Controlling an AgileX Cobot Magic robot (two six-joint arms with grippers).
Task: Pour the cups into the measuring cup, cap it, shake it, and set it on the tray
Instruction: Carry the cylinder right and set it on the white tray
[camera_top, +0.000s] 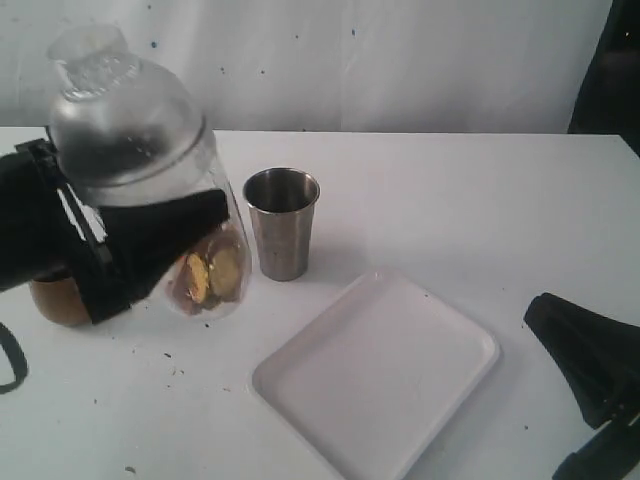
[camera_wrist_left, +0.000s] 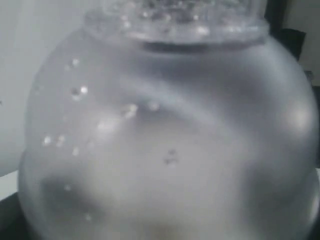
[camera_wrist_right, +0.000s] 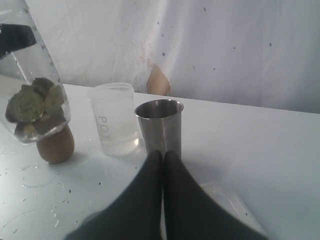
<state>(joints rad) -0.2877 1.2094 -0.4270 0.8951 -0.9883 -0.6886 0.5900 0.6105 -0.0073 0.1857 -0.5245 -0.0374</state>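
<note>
A white table (camera_top: 480, 200) speckled with dark crumbs fills most of the exterior view, with a pale, spotted sheet (camera_top: 400, 60) hanging behind it along the top of the frame. The white tray (camera_top: 375, 375) lies empty at the lower middle, turned at an angle. The steel tumbler (camera_top: 282, 222) stands upright at the centre, just above the tray's upper corner. At the far left edge the brown cup (camera_top: 55, 300) peeks out from behind the arm. The right wrist view also shows the frosted cup (camera_wrist_right: 115, 120) standing between the brown one and the tumbler.

The left gripper (camera_top: 160, 250) comes in from the left of the frame, its black fingers clamped round the measuring cup (camera_top: 205, 275). The cup is held clear of the table and tipped, with its domed lid (camera_top: 125, 110) on and leaning to the upper left. Round golden-brown pieces sit heaped at its lower end. The right gripper (camera_top: 560, 325) hovers in the bottom right corner, well apart from the tray's edge. Its fingers (camera_wrist_right: 150, 165) are pressed together, with nothing between them.
</note>
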